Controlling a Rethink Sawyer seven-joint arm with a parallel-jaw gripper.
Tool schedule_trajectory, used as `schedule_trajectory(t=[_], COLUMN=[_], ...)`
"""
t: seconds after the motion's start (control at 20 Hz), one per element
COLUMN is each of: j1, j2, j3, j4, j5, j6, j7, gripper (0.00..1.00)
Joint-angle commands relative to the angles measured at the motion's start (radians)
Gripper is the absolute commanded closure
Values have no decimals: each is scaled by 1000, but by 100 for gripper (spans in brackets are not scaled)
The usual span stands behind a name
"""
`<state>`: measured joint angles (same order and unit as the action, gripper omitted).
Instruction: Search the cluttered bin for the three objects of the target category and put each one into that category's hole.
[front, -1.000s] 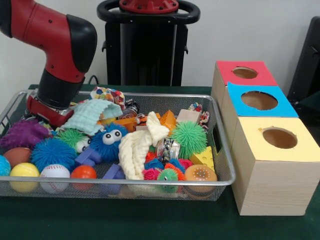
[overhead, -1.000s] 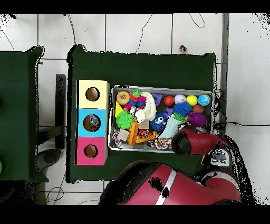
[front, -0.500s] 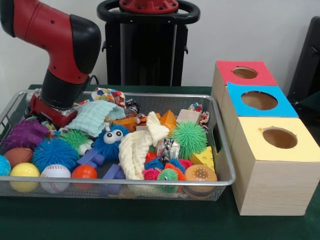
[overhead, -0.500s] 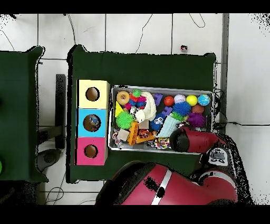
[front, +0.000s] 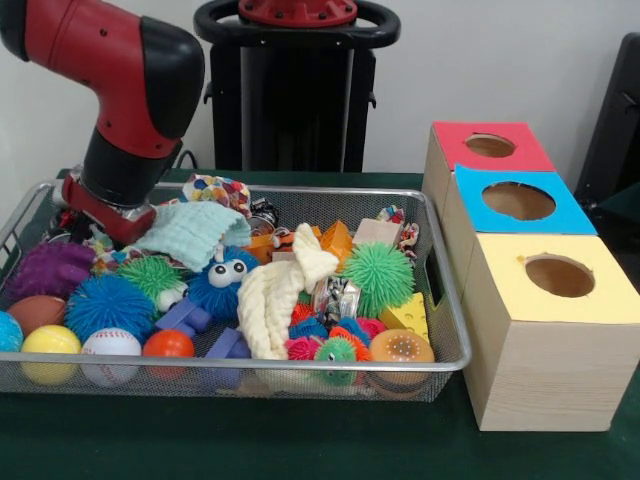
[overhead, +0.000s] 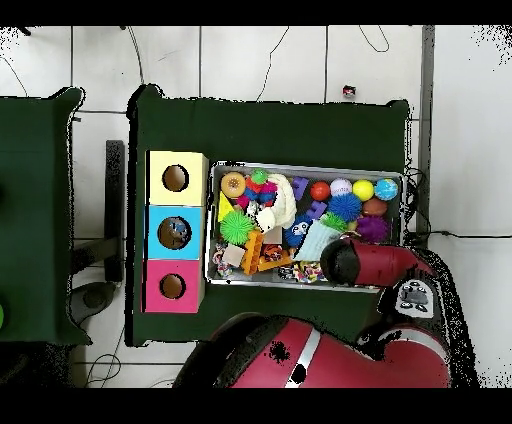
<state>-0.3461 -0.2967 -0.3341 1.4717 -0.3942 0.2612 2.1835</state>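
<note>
Green cloth covers the desk (front: 300, 450), where a wire bin (front: 440, 300) full of toys sits just beside three wooden boxes, each with a round hole in its top: a yellow box (front: 550, 330), a blue box (front: 515, 205) and a red box (front: 488, 148), in a row running along the bin's side. The red and black arm (front: 130, 110) reaches down into the far corner of the bin, on the side away from the boxes, its end against a pale green cloth (front: 190, 232). Whether the fingers are spread or pinching anything cannot be told; the arm's body hides them in both views. Among the clutter lie a blue fuzzy toy with eyes (front: 222, 280), a cream cloth (front: 275, 300), a green spiky ball (front: 380, 277), a baseball (front: 110, 345) and a yellow ball (front: 48, 345).
</note>
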Motion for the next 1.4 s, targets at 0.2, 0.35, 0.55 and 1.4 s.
schedule_trajectory(t=[0.2,0.35,0.55,1.4], j1=[4,10,15,-94], j2=[-149,-164,-177,-171], j3=[151,168,189,404], j4=[73,86,96,191], j5=[84,100,125,169], j6=[235,241,241,-9], j7=[13,36,43,70], gripper=[0,0,0,0])
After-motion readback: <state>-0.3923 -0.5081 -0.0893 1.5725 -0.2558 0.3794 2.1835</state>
